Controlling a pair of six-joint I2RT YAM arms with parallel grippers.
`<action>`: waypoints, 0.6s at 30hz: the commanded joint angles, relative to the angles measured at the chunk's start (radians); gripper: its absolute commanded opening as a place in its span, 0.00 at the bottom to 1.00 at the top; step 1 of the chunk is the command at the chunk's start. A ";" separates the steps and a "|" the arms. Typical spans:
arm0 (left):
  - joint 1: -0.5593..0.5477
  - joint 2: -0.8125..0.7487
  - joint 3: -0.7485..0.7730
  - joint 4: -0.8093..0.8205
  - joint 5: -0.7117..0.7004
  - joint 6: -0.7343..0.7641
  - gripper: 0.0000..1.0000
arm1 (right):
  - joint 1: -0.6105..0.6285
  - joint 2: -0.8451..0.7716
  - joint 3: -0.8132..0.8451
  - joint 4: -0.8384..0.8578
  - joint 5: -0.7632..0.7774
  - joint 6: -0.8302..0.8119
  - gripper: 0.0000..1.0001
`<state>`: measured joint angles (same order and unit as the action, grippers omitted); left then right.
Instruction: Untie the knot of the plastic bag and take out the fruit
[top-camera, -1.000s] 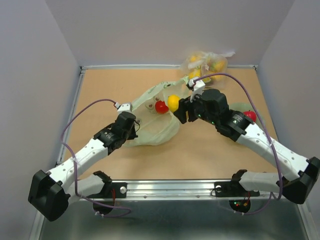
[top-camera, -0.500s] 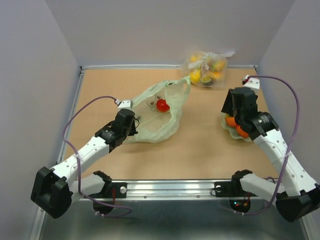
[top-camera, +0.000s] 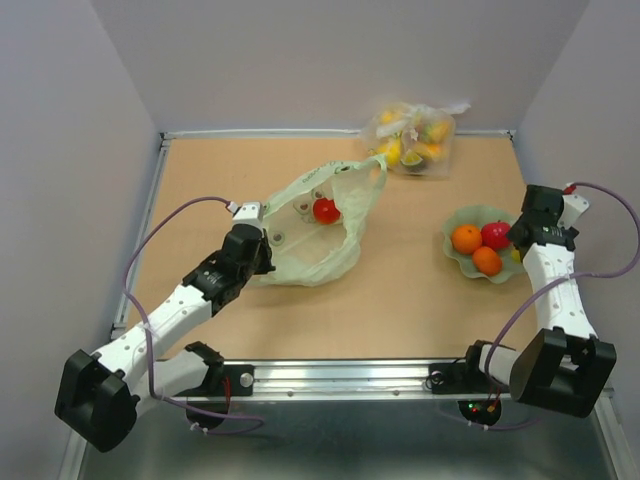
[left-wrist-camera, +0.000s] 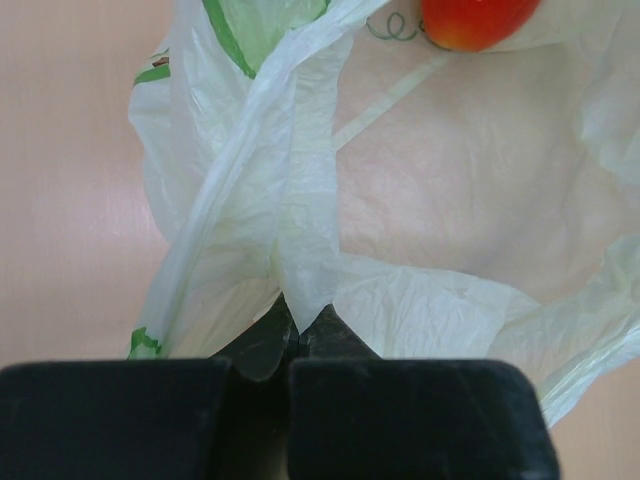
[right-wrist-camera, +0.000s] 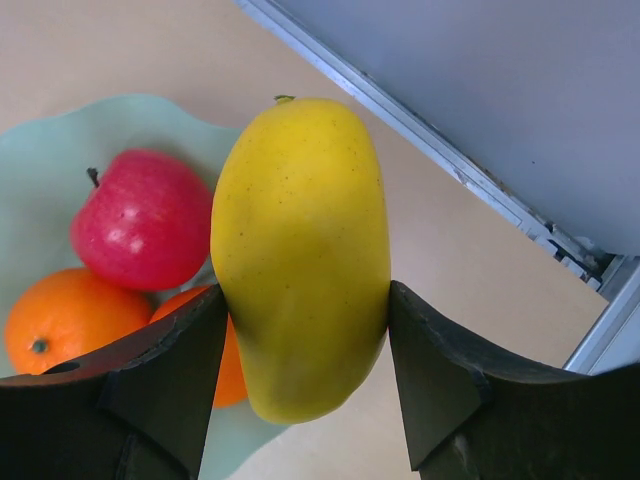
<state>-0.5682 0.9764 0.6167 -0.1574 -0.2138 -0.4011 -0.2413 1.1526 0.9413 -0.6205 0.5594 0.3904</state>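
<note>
Your right gripper (right-wrist-camera: 305, 300) holds the yellow mango (right-wrist-camera: 300, 250) tight above the green bowl (right-wrist-camera: 50, 160) by the right edge. Your left gripper (left-wrist-camera: 297, 335) pinches the plastic bag (top-camera: 315, 255) left of the middle. A red fruit (top-camera: 325, 210) sits inside.

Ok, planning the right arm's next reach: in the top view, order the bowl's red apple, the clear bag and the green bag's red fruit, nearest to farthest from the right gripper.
1. Red apple, in the bowl beside the right gripper holding the mango.
2. Clear bag, at the far edge.
3. Red fruit, inside the green bag, left of centre.
</note>
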 joint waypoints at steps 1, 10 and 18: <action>0.005 -0.054 -0.003 0.039 -0.001 0.013 0.00 | -0.056 -0.005 -0.045 0.149 -0.024 0.010 0.00; 0.007 -0.062 -0.008 0.051 0.034 0.013 0.00 | -0.067 0.018 -0.165 0.292 -0.140 -0.015 0.13; 0.005 -0.068 -0.011 0.050 0.031 0.013 0.00 | -0.067 0.002 -0.246 0.335 -0.191 -0.047 0.67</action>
<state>-0.5674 0.9318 0.6155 -0.1455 -0.1860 -0.4011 -0.3019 1.1717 0.7258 -0.3553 0.4057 0.3637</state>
